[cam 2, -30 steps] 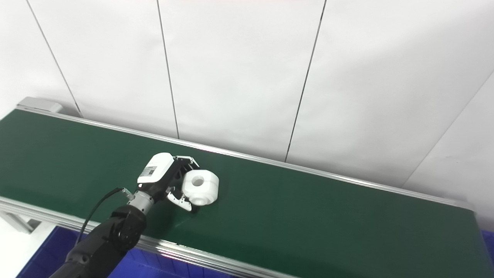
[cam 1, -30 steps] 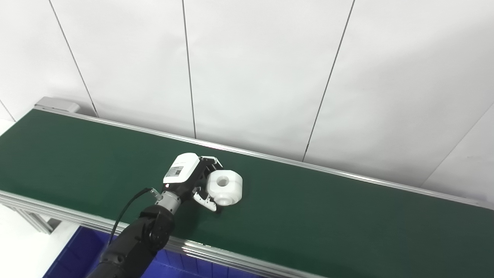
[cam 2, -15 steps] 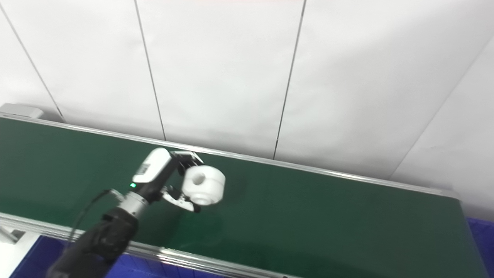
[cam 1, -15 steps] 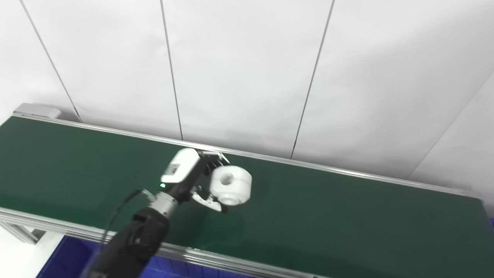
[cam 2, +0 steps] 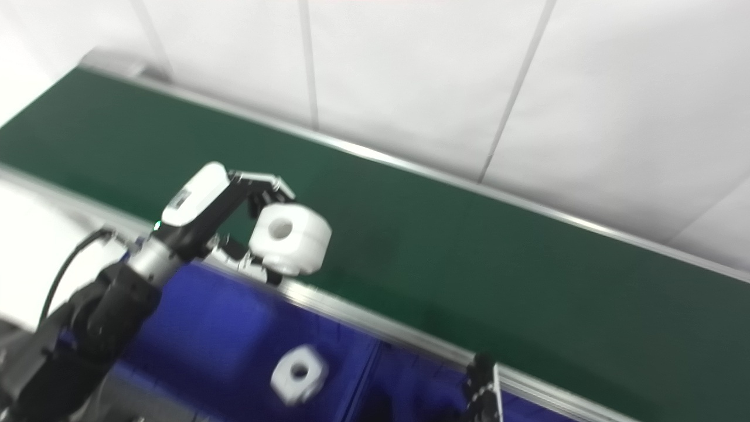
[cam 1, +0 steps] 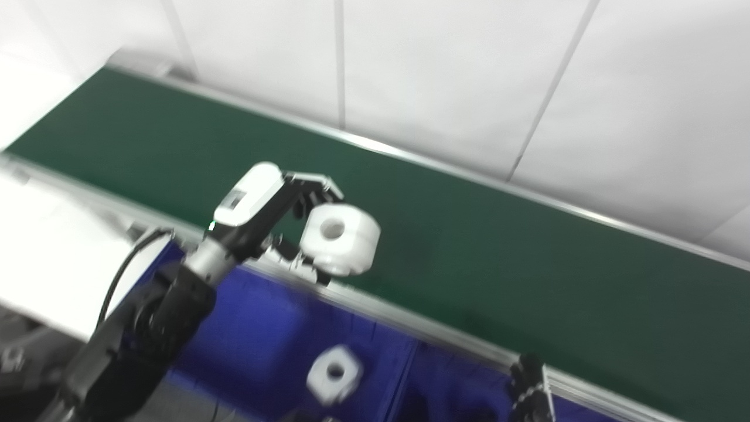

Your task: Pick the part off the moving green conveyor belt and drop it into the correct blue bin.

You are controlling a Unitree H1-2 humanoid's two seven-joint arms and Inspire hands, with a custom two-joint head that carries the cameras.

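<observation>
Left hand [cam 1: 275,220] clasps part [cam 1: 340,237]; right fingers [cam 1: 530,392] barely visible.

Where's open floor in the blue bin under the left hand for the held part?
Bare floor lies left of the white part already in the blue bin, below the left hand holding the white ring part. Crowded rightward: the divider, then the right hand.

White round part [cam 1: 340,239] (hole through its middle) held above the green conveyor belt's [cam 1: 469,246] near edge.
</observation>
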